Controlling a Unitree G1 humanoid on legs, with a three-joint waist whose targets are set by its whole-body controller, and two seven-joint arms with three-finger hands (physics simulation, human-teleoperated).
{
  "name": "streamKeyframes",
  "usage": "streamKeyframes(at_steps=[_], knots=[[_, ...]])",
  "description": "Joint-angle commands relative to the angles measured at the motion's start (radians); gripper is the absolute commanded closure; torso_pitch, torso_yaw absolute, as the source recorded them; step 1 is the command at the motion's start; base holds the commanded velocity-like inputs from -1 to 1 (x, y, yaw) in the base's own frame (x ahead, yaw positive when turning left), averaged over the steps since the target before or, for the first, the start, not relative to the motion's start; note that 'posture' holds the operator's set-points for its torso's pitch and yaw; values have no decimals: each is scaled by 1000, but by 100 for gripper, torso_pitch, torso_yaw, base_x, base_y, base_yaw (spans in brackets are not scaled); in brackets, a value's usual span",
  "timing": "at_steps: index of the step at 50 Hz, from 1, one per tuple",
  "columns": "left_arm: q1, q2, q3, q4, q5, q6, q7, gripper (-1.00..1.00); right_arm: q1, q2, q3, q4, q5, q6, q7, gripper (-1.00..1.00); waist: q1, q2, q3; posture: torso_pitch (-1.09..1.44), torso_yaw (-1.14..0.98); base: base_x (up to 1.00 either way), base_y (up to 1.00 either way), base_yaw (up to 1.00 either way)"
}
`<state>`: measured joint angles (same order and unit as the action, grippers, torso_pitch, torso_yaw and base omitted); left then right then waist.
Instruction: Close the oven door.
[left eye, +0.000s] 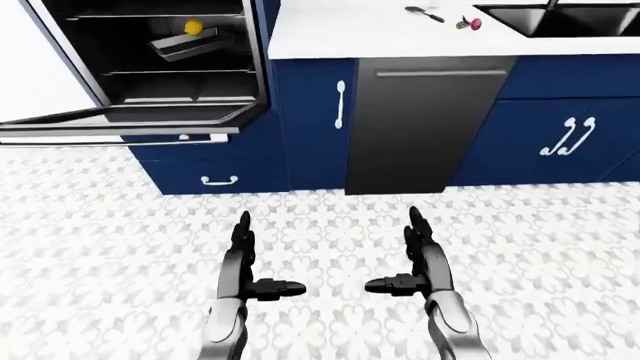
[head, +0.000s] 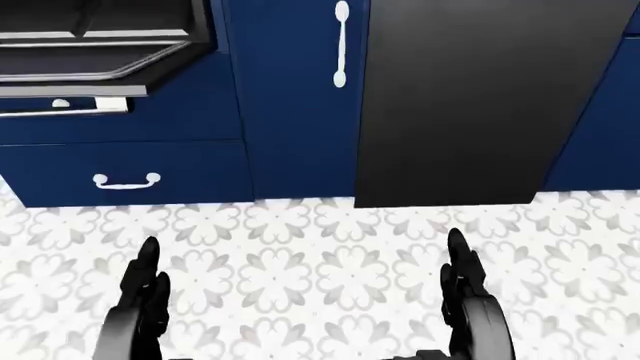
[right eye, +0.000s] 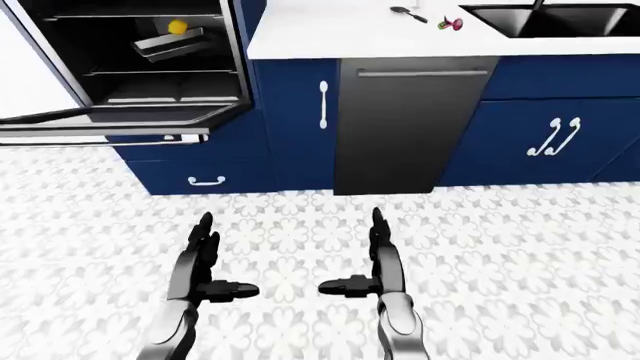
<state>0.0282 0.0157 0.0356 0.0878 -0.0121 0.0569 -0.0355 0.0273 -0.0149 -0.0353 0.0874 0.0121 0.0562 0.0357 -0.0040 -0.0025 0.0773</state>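
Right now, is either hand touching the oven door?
No, the left hand and right hand hover over the floor, apart from the open oven door.

Left hand (left eye: 245, 259) and right hand (left eye: 420, 255) held low, side by side, fingers extended, thumbs pointing inward.

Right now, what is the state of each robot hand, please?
Left robot hand: open, holding nothing, over the patterned floor tiles.
Right robot hand: open, holding nothing.

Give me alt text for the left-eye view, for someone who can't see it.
The oven door hangs open at upper left, a tray with a yellow item on a rack inside. The left hand and right hand hover open and empty over patterned floor, facing blue cabinets and a dark dishwasher.
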Motion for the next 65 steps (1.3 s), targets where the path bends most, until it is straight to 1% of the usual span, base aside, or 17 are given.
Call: streamKeyframes(at_steps=[1, 3, 5, 7, 8, 16, 21, 22, 24, 26, 29, 35, 40, 45, 50, 55, 65], knots=[[-30, 0, 9, -86, -24, -56, -3, -100, -26, -2, -3, -90, 4, -55, -5, -100, -2, -8, -1, 0, 0, 0, 0, 0], [-32, 0, 14, -86, -35, -56, 0, -100, -24, -2, -2, -92, 3, -54, -7, -100, 7, -1, -62, 0, 0, 0, 0, 0], [-32, 1, 11, -84, -33, -56, 2, -100, -23, -2, -2, -94, 1, -52, -9, -100, 7, -6, -17, 0, 0, 0, 0, 0], [-34, 2, 14, -82, -40, -57, 3, -100, -22, -2, -1, -94, -3, -52, -12, -100, 7, -8, -69, 0, 0, 0, 0, 0], [-34, 2, 14, -82, -42, -56, 2, -100, -22, -2, 0, -94, -3, -52, -12, -100, 8, -7, -75, 0, 0, 0, 0, 0], [-34, 16, 90, -134, -210, -17, -27, -100, -34, -19, -47, -79, 7, -63, -28, -100, 7, -3, -82, 0, 0, 0, 0, 0], [-36, 101, 137, -96, -54, -70, -36, -100, -47, -61, -102, -28, -14, -117, -25, -100, 8, -1, -84, 0, 0, 0, 0, 0], [-28, 95, 178, -75, -107, -103, -59, -100, -51, -63, -110, -19, -22, -120, -39, -100, 6, 0, -85, 0, 0, 0, 0, 0], [-22, 113, 209, 51, -91, -216, -91, -100, -60, -83, -132, 34, -13, -133, -17, -100, 7, 0, -85, 0, 0, 0, 0, 0], [-25, 114, 229, 101, -121, -230, -96, -100, -76, -99, -148, 163, 4, -403, 27, -100, 6, 2, -84, 0, 0, 0, 0, 0], [-40, 136, 246, 284, -127, -448, -140, -100, -55, -121, -159, 226, 31, -369, 83, -100, 5, 3, -84, 0, 0, 0, 0, 0], [-134, 201, 256, 882, -217, -837, -215, -100, -132, -153, -196, 700, 126, -621, 122, -100, 4, -2, -75, 0, 0, 0, 0, 0], [-153, 253, 251, 1216, -286, -1017, -295, -100, -206, -209, -192, 1013, 160, -804, 163, -100, 0, 0, -68, 0, 0, 0, 0, 0], [-112, 236, 263, 1271, -345, -1010, -368, -100, -217, -236, -192, 1229, 195, -906, 201, -100, -4, 3, -62, 0, 0, 0, 0, 0], [-55, 209, 259, 1296, -318, -997, -348, -100, -159, -231, -201, 1277, 178, -922, 184, -100, 0, 0, -58, 0, 0, 0, 0, 0], [-11, 208, 223, 1303, -184, -868, -198, -100, -110, -232, -183, 1290, 88, -777, 56, -100, -3, -3, -52, 0, 0, 0, 0, 0], [-2, 221, 272, 1302, -189, -750, -212, -100, -92, -234, -172, 1278, 53, -769, 24, -100, -3, -4, -49, 0, 0, 0, 0, 0]])
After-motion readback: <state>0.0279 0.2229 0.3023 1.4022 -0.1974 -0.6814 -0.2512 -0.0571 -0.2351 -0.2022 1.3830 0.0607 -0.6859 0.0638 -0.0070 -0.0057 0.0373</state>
